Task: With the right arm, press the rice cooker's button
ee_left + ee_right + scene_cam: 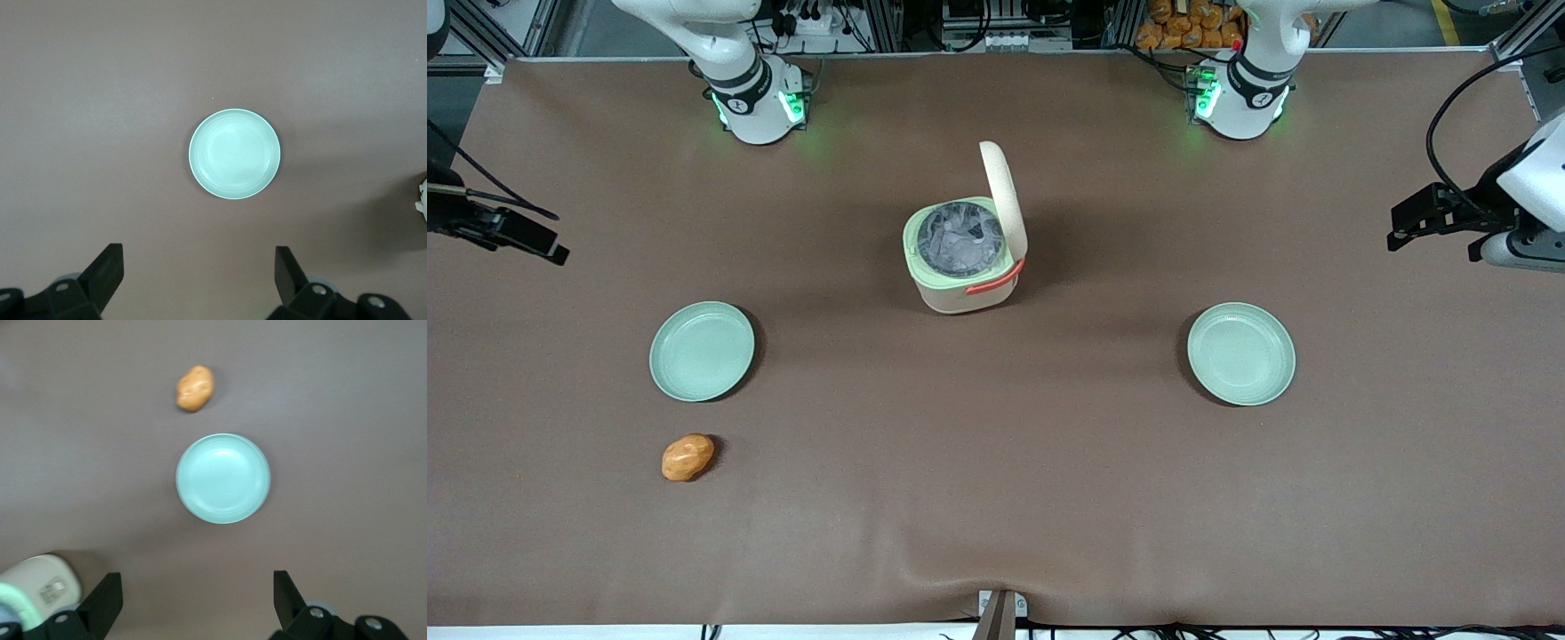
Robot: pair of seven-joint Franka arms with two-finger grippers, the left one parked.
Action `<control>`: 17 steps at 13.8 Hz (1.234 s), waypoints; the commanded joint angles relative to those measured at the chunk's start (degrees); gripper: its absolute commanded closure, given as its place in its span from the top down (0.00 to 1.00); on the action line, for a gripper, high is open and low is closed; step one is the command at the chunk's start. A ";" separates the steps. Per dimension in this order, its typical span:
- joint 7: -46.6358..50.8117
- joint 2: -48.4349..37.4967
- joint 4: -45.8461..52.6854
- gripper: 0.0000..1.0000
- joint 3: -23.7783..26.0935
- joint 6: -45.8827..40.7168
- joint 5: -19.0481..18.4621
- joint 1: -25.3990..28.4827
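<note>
1. Front view: the rice cooker (965,258) stands mid-table, lid up; my gripper (525,238) hangs high at the working arm's end.
2. Right wrist view: my fingers (107,600) are spread wide, empty, above a green plate (223,478) beside a potato (195,387).

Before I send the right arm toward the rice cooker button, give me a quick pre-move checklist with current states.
1. Gripper open, holding nothing, high above the table near the working arm's plate: ok.
2. Rice cooker upright at mid-table: ok.
3. Cooker lid closed: not ok, it stands open, grey inner pot exposed.
4. Button location: ok, the button panel is visible at the lower left of the right wrist view.
5. Path from gripper to cooker free: ok; the plate and the potato lie nearer the front camera than the cooker.
</note>
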 commanded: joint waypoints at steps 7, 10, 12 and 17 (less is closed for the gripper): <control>-2.04 -1.53 0.72 1.00 0.21 -6.77 -3.18 0.15; -5.04 -1.35 0.81 1.00 -0.32 -6.69 -5.03 0.15; -4.95 -1.35 0.63 1.00 -0.41 -6.86 -4.86 0.49; -4.60 -1.26 0.55 1.00 -0.67 -8.44 -3.98 1.81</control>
